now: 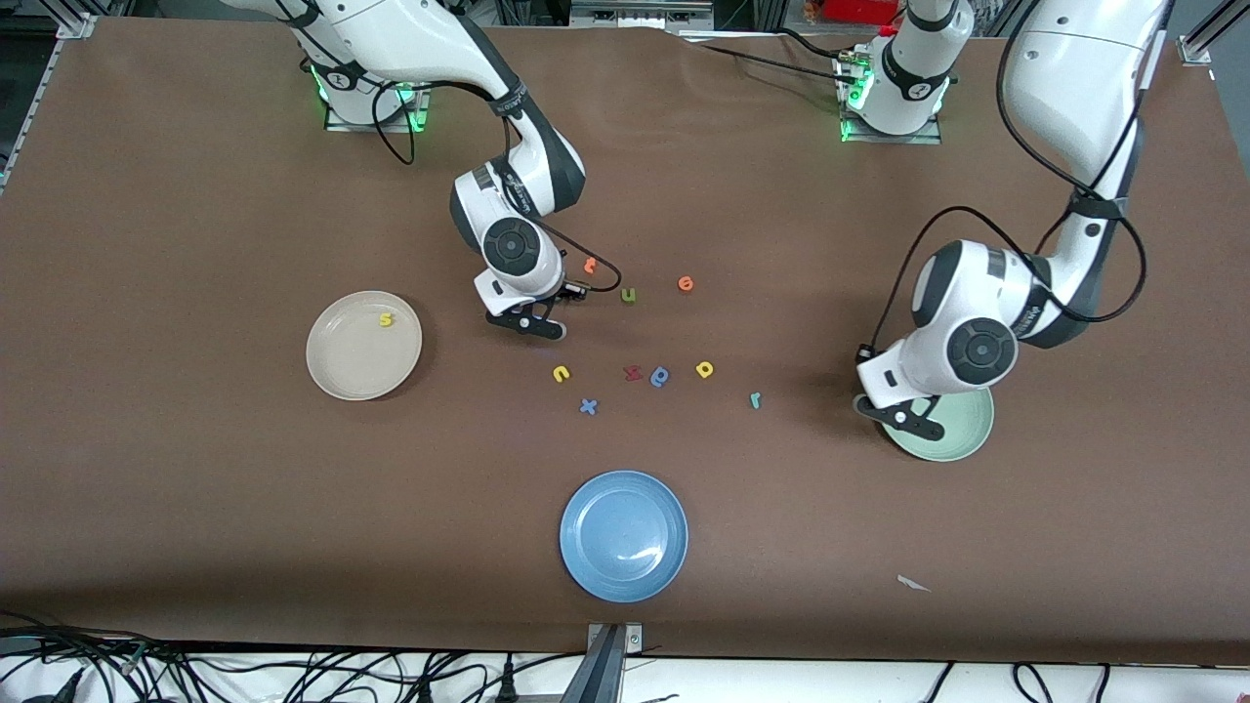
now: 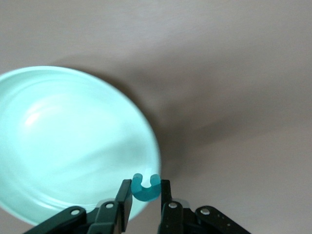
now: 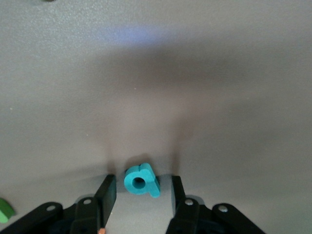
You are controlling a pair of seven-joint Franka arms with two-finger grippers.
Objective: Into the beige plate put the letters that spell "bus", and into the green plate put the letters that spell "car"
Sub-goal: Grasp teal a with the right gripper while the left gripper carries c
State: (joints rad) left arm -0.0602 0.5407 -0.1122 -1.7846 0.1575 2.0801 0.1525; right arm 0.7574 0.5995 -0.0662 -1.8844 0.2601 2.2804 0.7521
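My left gripper [image 1: 903, 418] [image 2: 146, 185] hangs over the rim of the green plate [image 1: 965, 436] [image 2: 63, 146], shut on the teal "c" [image 2: 146, 188]. My right gripper [image 1: 530, 325] [image 3: 142, 179] is down at the table, open, and its fingers straddle the teal "b" [image 3: 141, 180] with a gap on each side. The front view hides that "b". A yellow "s" [image 1: 387, 318] lies in the beige plate [image 1: 363, 366]. The yellow "u" [image 1: 561, 373], yellow "a" [image 1: 704, 369] and teal "r" [image 1: 755, 399] lie on the table between the two arms.
Other letters lie among them: two orange ones [image 1: 590, 265] [image 1: 686, 283], a green "u" [image 1: 628, 295], a dark red one [image 1: 632, 372], a blue rounded one [image 1: 660, 376], a blue "x" [image 1: 588, 406]. A blue plate [image 1: 623, 535] sits nearer the front camera.
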